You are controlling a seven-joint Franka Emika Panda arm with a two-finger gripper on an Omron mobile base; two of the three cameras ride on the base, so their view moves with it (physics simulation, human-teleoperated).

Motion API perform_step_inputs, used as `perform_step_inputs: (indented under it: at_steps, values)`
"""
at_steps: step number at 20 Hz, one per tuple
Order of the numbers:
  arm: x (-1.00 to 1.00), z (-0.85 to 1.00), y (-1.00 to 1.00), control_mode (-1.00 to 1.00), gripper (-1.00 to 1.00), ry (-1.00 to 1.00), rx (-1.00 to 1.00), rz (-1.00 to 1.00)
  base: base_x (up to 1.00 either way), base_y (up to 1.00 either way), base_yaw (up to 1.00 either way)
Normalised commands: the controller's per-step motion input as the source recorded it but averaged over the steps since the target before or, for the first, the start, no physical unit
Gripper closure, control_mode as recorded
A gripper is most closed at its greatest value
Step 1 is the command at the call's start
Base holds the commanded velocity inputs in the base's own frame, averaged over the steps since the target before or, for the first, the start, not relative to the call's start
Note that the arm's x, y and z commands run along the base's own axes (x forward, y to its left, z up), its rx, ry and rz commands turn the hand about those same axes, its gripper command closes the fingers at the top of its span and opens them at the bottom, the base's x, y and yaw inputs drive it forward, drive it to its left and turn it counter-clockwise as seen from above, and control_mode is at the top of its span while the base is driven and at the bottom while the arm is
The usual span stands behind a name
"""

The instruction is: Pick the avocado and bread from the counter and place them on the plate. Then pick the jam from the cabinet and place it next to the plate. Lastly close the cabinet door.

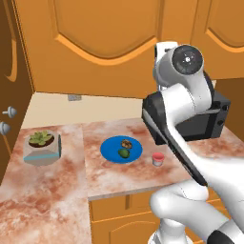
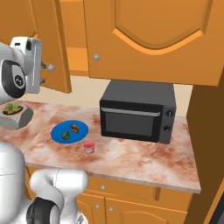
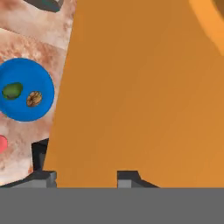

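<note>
Avocado (image 1: 124, 153) and bread (image 1: 126, 143) are laid on blue plate (image 1: 108, 151); jam (image 1: 157, 159) is set just beside. Cabinet door (image 3: 140, 87) is left ajar, faced by parted gripper (image 3: 85, 177).

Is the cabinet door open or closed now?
Open. In the right base view the cabinet door stands swung out from the cabinet front, above the counter.

jam (image 3: 2, 143) cut by left edge, cabinet door (image 3: 140, 87) overrunning frame
</note>
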Motion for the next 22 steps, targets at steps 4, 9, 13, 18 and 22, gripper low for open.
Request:
perform_step_inputs:
  at_steps: [4,9,13,18,22]
  values:
    - [0.95,0.04,-0.67,-1.00,-1.00,0.32,0.16,0.36,0.00,0.00,0.00]
    - [1.00,-0.61,-0.71,-1.00,-1.00,0.06,0.05,0.47,0.00,0.00,0.00]
    - [0.99,-0.95,-0.17,-1.00,-1.00,-0.15,-0.05,0.45,0.00,0.00,0.00]
    - [0.93,-1.00,0.24,-1.00,-1.00,-0.29,-0.30,0.27,0.00,0.00,0.00]
    - [0.60,-1.00,0.49,-1.00,-1.00,-0.33,-0.45,0.18,0.00,0.00,0.00]
